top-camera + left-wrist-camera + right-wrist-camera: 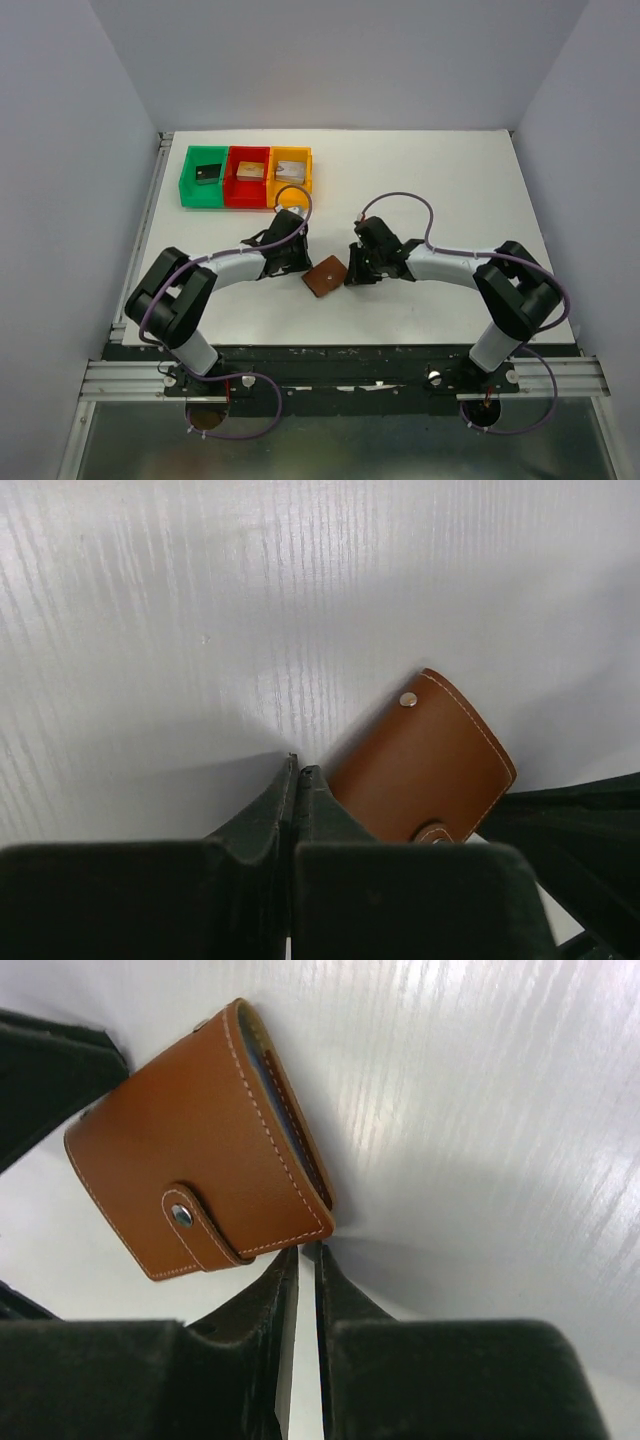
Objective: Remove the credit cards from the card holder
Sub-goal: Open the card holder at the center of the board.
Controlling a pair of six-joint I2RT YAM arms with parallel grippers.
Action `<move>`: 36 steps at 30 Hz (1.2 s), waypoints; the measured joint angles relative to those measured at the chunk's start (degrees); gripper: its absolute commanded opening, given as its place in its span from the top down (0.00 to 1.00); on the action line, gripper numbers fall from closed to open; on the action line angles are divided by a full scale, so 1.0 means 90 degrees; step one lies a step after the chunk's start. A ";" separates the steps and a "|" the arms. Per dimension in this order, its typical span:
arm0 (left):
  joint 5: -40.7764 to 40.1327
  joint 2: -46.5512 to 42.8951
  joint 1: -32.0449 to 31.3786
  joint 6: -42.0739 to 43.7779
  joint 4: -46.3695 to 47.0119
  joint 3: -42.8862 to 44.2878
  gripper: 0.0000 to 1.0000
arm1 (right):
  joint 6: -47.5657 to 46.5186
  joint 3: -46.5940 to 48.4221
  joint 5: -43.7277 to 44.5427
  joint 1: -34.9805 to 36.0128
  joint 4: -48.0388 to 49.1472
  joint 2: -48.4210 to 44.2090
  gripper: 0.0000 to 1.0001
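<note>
The brown card holder (325, 277) lies shut on the table (450, 180), its tab snapped down. It sits about midway between the left and right edges and closer to the near edge than the far one. The left fingers (278, 802) are pressed together on nothing, just beside the holder's left side. The right fingers (268, 1295) stand a thin slit apart by its other side, with only bare table showing through the gap. Green (205, 178), red (248, 177) and orange (291, 173) bins sit in a row at the far left corner.
</note>
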 measured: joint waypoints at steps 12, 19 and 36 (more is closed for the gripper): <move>0.0104 -0.0996 -0.0248 -0.0678 0.0906 -0.1392 1.00 | -0.0318 0.1061 0.0126 -0.0141 -0.0636 0.0699 0.77; 0.0100 -0.1212 -0.0291 -0.0811 0.0879 -0.1586 1.00 | -0.0359 0.1134 0.0151 -0.0143 -0.0668 0.0750 0.76; -0.1523 -0.3198 -0.0291 -0.1282 -0.0840 -0.1770 0.01 | -0.1498 0.0364 0.2086 -0.0109 -0.1418 -0.2504 0.00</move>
